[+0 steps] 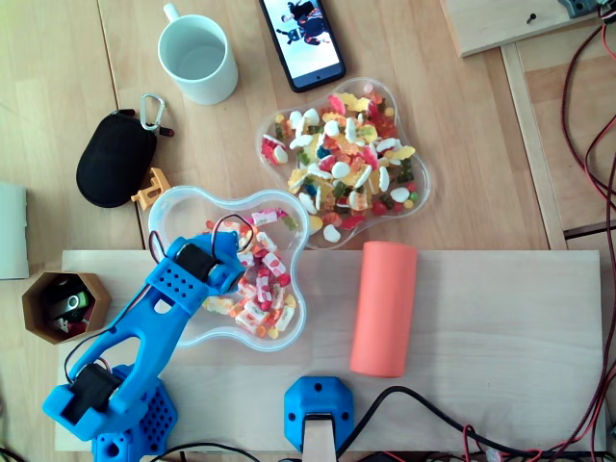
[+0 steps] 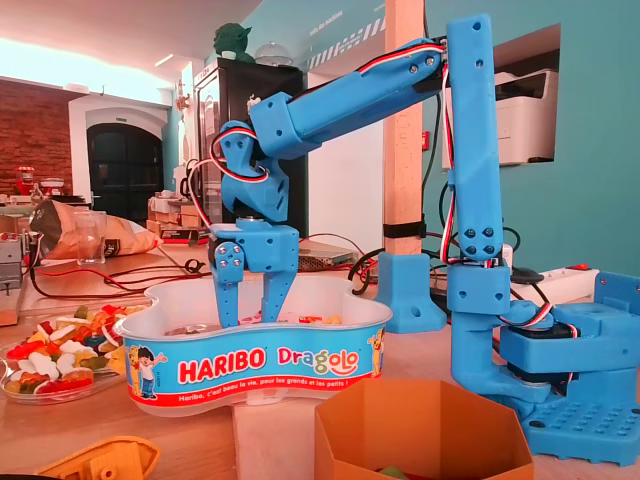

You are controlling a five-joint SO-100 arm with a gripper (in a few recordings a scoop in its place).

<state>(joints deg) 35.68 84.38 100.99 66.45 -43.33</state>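
Wooden table, pale board laid on top.
Board: orange cylinder, sweets tub straddling its edge. Table: mug, phone, black pouch, candy tray, hexagonal box.

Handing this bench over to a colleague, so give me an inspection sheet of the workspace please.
Surface: pale board on a wooden table.
Job's things: Haribo tub holding wrapped sweets.
Clutter: gummy tray, orange cylinder, white mug, phone, black pouch, hexagonal box.
Grippers: gripper nearly closed, fingers dipped into the tub.
Cables: red and black wires along the board's front and right edge.
Surroundings: printer, teal wall.
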